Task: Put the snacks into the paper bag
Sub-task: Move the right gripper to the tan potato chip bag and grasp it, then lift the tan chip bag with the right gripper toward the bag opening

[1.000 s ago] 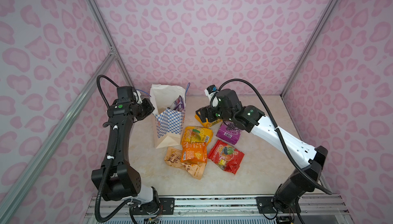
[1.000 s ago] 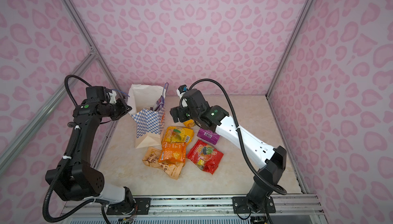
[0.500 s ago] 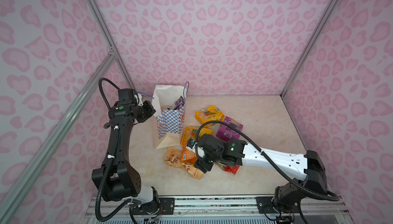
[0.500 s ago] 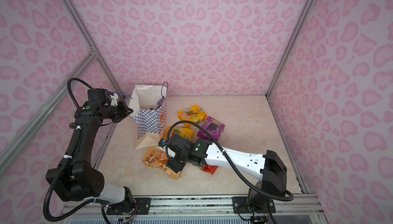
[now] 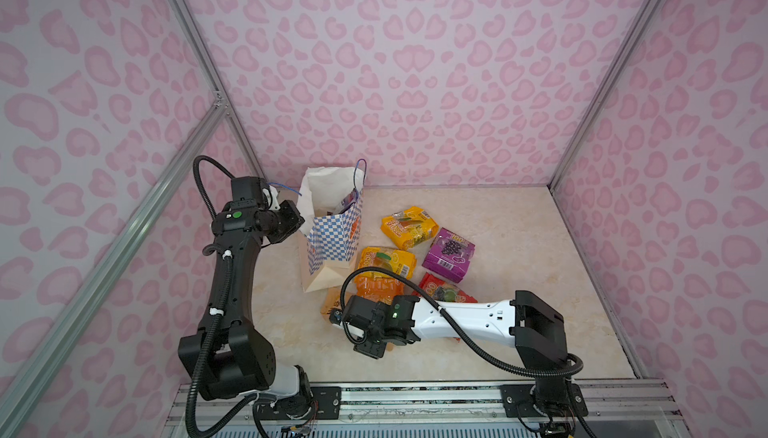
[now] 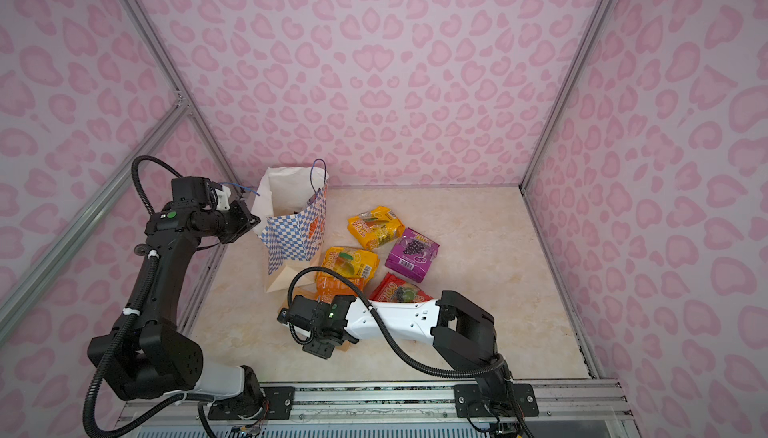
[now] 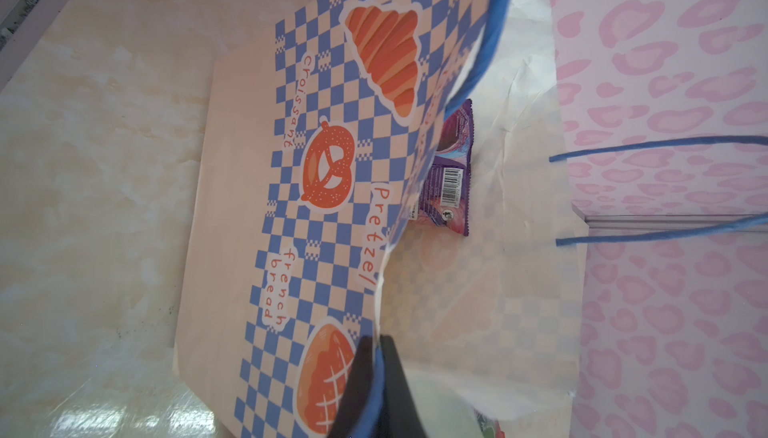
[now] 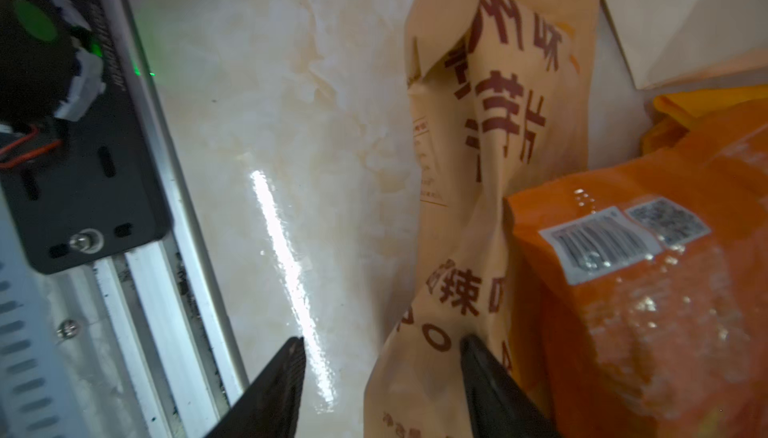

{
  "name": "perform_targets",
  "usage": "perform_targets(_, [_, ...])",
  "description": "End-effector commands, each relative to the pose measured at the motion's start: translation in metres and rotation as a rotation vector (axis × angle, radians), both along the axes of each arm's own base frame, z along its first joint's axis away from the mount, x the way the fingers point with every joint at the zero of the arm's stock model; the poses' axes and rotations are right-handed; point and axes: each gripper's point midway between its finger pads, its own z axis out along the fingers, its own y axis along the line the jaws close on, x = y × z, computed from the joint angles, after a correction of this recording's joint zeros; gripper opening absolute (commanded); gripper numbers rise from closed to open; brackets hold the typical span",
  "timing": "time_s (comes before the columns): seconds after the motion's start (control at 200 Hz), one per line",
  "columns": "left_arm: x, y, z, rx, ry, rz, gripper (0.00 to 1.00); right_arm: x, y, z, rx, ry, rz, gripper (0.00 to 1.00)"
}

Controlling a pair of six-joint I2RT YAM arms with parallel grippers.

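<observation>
The paper bag [image 5: 332, 244] [image 6: 296, 244] stands upright at the back left. My left gripper [image 7: 376, 346] [image 5: 300, 218] is shut on its rim and blue cord handle, holding the mouth open. A purple packet [image 7: 451, 174] lies inside. Low at the front, my right gripper [image 8: 380, 352] [image 5: 333, 318] is open. The edge of the tan chip bag [image 8: 478, 165] [image 5: 331, 302] lies between its fingers, one fingertip [image 8: 473, 346] above it. An orange packet [image 8: 644, 290] [image 5: 378, 286] overlaps that bag. Yellow [image 5: 409, 228], purple [image 5: 449, 255], yellow-orange [image 5: 386, 261] and red [image 5: 446, 292] snacks lie nearby.
The right arm's white forearm [image 5: 465, 319] stretches over the red packet. The metal front rail [image 8: 166, 290] [image 5: 415, 398] runs close beside the right gripper. Pink patterned walls enclose the marble table [image 5: 519, 248] on three sides.
The right arm has swung from the back, beside the paper bag, down to the front at the tan chip bag. Its jaws have narrowed. The left gripper kept its hold.
</observation>
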Motion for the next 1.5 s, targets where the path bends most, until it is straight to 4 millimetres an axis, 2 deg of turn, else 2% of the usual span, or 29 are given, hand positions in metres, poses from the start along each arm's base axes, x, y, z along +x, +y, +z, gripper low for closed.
perform_targets(0.0, [0.002,0.003,0.006,0.022,-0.032,0.003,0.05,0.016,-0.001,-0.014,-0.021,-0.058,-0.051,0.60])
perform_targets(0.195, [0.002,0.003,0.011,0.021,-0.042,0.006,0.04,0.035,-0.001,-0.033,-0.065,-0.144,-0.096,0.50])
perform_targets(0.27, [0.001,0.005,0.011,0.033,-0.040,0.012,0.05,0.042,-0.003,-0.028,-0.069,-0.192,-0.111,0.47])
perform_targets(0.36, [-0.001,0.007,0.007,0.040,-0.028,0.019,0.05,0.055,-0.005,-0.006,-0.031,-0.262,-0.148,0.42])
perform_targets(0.37, [0.000,0.007,0.006,0.039,-0.027,0.019,0.05,0.054,-0.012,-0.013,-0.053,-0.265,-0.150,0.42])
perform_targets(0.395, [-0.001,0.007,0.006,0.039,-0.027,0.019,0.05,0.057,-0.016,-0.015,-0.068,-0.282,-0.152,0.40])
perform_targets(0.505, [-0.002,0.007,0.001,0.037,-0.019,0.025,0.05,0.061,-0.020,-0.024,-0.113,-0.304,-0.133,0.24])
perform_targets(0.585, [-0.001,0.007,0.000,0.033,-0.018,0.024,0.05,0.059,-0.021,-0.025,-0.091,-0.292,-0.127,0.09])
perform_targets(0.645, [-0.001,0.006,-0.001,0.029,-0.016,0.020,0.05,0.065,-0.026,-0.024,-0.069,-0.275,-0.150,0.02])
perform_targets(0.815, [0.000,-0.003,-0.007,0.007,-0.003,-0.017,0.05,0.106,-0.057,-0.012,-0.036,-0.263,-0.285,0.00])
perform_targets(1.045, [0.006,-0.043,-0.013,-0.017,0.004,-0.136,0.05,0.179,-0.128,-0.008,-0.011,-0.252,-0.559,0.00])
perform_targets(1.175, [0.010,-0.067,-0.011,-0.043,-0.006,-0.194,0.05,0.209,-0.153,0.006,0.000,-0.296,-0.687,0.00])
perform_targets(1.255, [0.011,-0.075,-0.005,-0.075,-0.017,-0.220,0.04,0.214,-0.156,0.021,0.035,-0.302,-0.709,0.00])
perform_targets(1.38, [0.005,-0.066,0.019,-0.040,-0.063,-0.188,0.04,0.202,-0.142,0.057,0.143,-0.262,-0.668,0.00])
perform_targets(1.495, [-0.006,-0.044,0.042,0.048,-0.104,-0.117,0.06,0.179,-0.125,0.105,0.268,-0.234,-0.613,0.00])
